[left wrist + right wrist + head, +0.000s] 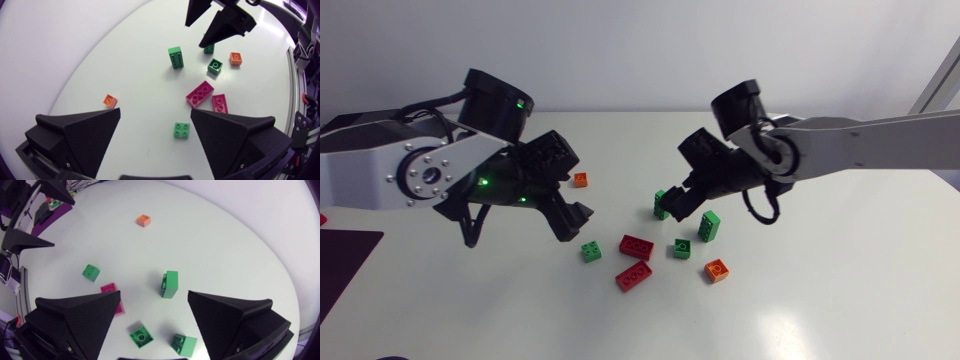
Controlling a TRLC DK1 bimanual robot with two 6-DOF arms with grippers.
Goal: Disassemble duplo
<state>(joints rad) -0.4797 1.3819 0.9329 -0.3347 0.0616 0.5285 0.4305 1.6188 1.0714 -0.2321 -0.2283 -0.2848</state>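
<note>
Loose Duplo bricks lie apart on the white table. My left gripper (pixel 156 112) hangs open and empty above it, with a small orange brick (pixel 110 101) beside one finger and a small green brick (pixel 181 130) between the fingers below. Ahead lie two red bricks (pixel 200 93) (pixel 219 102) and a long green brick (pixel 175 57). My right gripper (pixel 154 292) is open too, holding nothing. A green brick (pixel 170 284) stands on its end on the table just ahead of its fingers, seen in the head view as the green brick (pixel 662 205) at the fingertips.
Under the right gripper lie two more green bricks (pixel 141 336) (pixel 184 344). An orange brick (pixel 717 270) sits at the front of the cluster. A dark mat (pixel 345 265) lies at the table's left edge.
</note>
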